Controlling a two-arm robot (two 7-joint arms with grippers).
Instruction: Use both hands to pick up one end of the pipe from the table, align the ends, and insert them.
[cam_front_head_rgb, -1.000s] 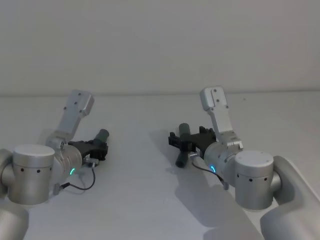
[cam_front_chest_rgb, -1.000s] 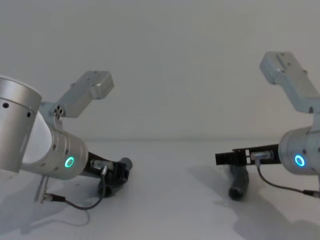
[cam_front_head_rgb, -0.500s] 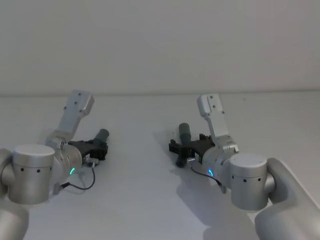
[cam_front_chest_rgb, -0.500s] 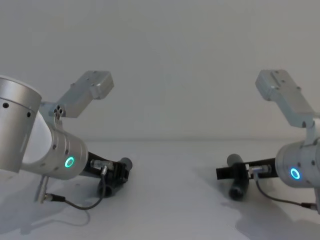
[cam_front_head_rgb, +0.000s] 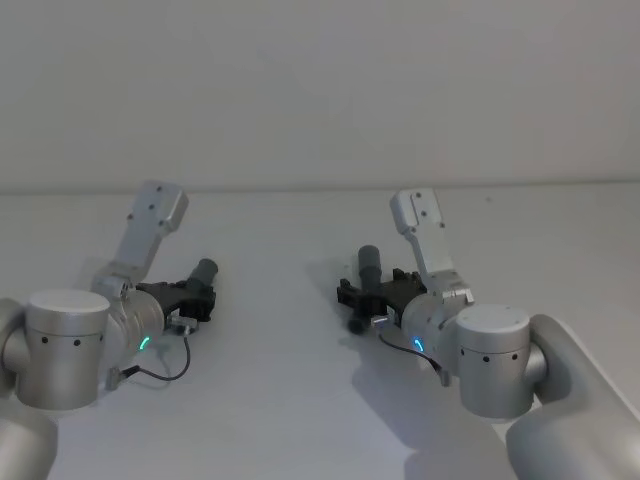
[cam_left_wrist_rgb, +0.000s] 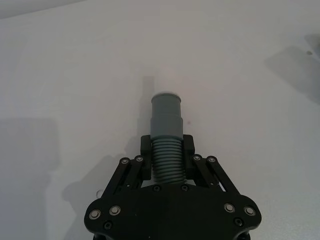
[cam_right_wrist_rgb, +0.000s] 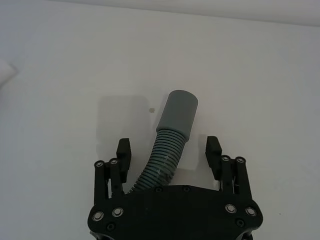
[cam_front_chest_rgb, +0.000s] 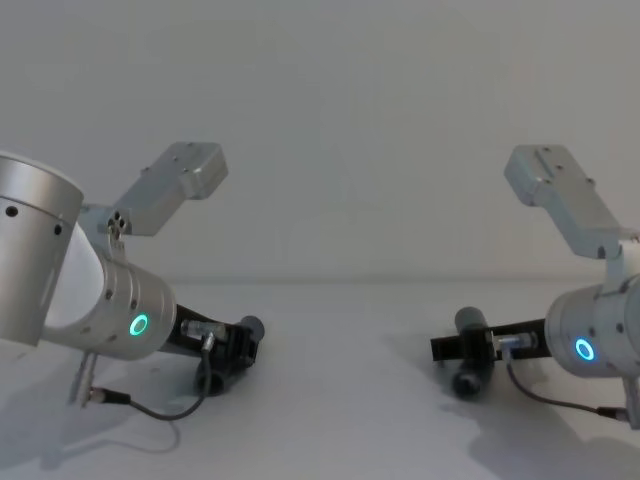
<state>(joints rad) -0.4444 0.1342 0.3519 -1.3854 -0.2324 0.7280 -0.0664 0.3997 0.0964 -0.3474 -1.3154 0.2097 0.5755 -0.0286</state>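
Note:
My left gripper (cam_left_wrist_rgb: 166, 150) is shut on the ribbed part of one dark grey pipe piece (cam_left_wrist_rgb: 166, 120), low over the white table (cam_front_head_rgb: 280, 400). The piece's smooth end sticks out past the fingertips. In the head view that gripper (cam_front_head_rgb: 195, 292) is at the left, with the pipe end (cam_front_head_rgb: 207, 268) pointing away from me. My right gripper (cam_right_wrist_rgb: 168, 150) is open and straddles the second, bent pipe piece (cam_right_wrist_rgb: 176, 117), which lies on the table. This piece (cam_front_head_rgb: 367, 265) sits right of centre, with the right gripper (cam_front_head_rgb: 366, 296) low around it. In the chest view the right gripper (cam_front_chest_rgb: 465, 350) crosses this piece (cam_front_chest_rgb: 468, 322).
The pale grey wall (cam_front_head_rgb: 320, 90) rises behind the table's far edge. Open table lies between the two arms. A thin cable (cam_front_head_rgb: 165, 372) loops from the left wrist above the table.
My right gripper has dropped and shifted slightly left, and its open fingers now sit on either side of the bent pipe piece. The left gripper and its piece have not moved.

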